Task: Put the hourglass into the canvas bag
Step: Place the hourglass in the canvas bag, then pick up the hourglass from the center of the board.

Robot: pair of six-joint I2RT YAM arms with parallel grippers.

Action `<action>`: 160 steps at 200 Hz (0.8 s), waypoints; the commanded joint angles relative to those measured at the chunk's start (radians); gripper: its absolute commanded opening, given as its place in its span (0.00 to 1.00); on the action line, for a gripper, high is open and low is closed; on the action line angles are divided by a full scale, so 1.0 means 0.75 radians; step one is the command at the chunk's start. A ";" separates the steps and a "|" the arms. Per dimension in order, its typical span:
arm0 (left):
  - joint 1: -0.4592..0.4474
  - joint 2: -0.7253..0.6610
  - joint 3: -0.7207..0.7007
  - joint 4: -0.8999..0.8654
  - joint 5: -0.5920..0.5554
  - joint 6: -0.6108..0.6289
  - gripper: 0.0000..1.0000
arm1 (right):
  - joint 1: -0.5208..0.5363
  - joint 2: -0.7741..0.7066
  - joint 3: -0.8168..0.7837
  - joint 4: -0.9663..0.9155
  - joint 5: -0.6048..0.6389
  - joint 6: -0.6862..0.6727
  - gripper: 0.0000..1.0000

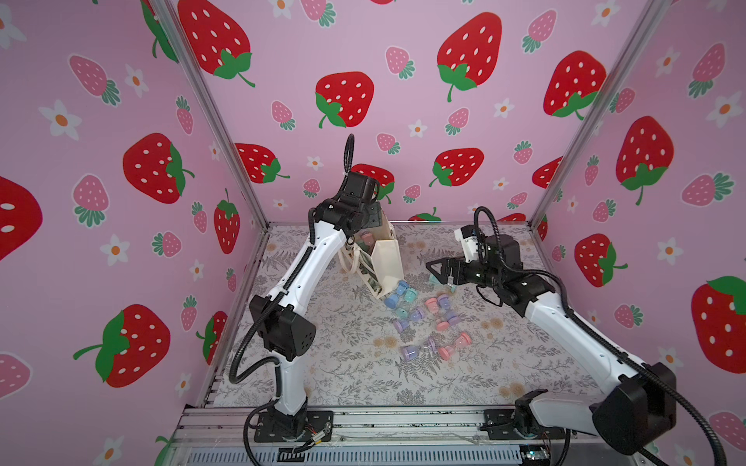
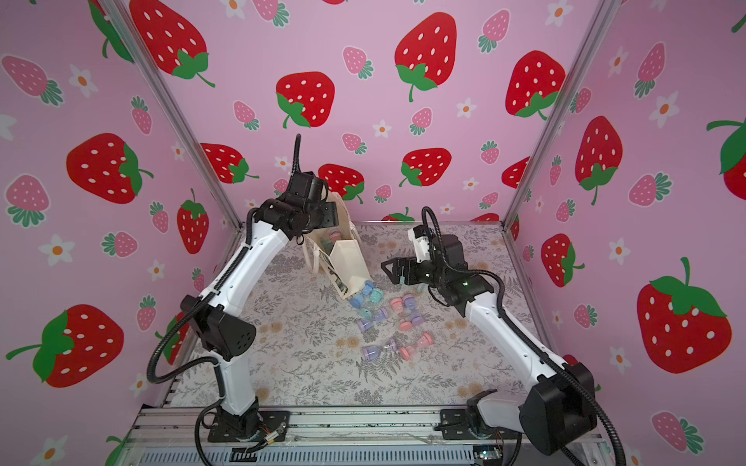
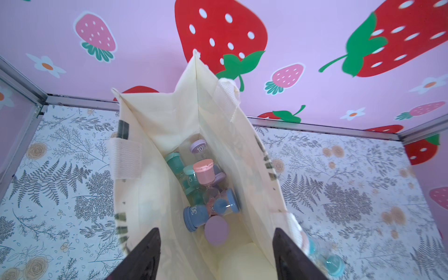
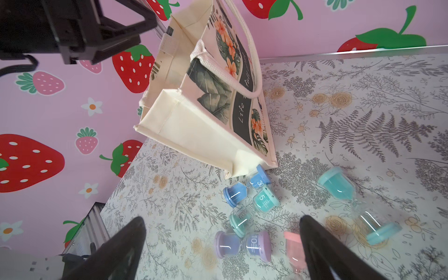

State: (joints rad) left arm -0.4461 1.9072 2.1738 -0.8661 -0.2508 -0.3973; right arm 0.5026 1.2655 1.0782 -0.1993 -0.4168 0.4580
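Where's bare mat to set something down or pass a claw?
Free: the front strip of mat in front of the hourglasses, and the patch between them and the left arm. The far right corner is bare too. Crowded: from the canvas bag to the right claw.

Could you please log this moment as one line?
left gripper: open over canvas bag | right gripper: open above loose hourglasses | canvas bag: tilted, hourglasses inside

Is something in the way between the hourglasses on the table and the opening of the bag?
Yes: the left gripper hangs just over the open mouth of the bag, jaws apart, so it blocks the way in from above. Nothing else visible lies between the hourglasses on the table and the bag.
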 commanded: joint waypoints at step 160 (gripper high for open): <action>-0.596 -0.625 -1.410 0.489 0.109 0.115 0.73 | -0.005 -0.171 -0.399 -0.183 -0.053 -0.105 0.99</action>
State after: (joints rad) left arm -0.8913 1.4117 1.1648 -0.5621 -0.1982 -0.3172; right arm 0.5007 1.1629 0.8127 -0.3454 -0.4278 0.4103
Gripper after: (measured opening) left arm 0.727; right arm 0.993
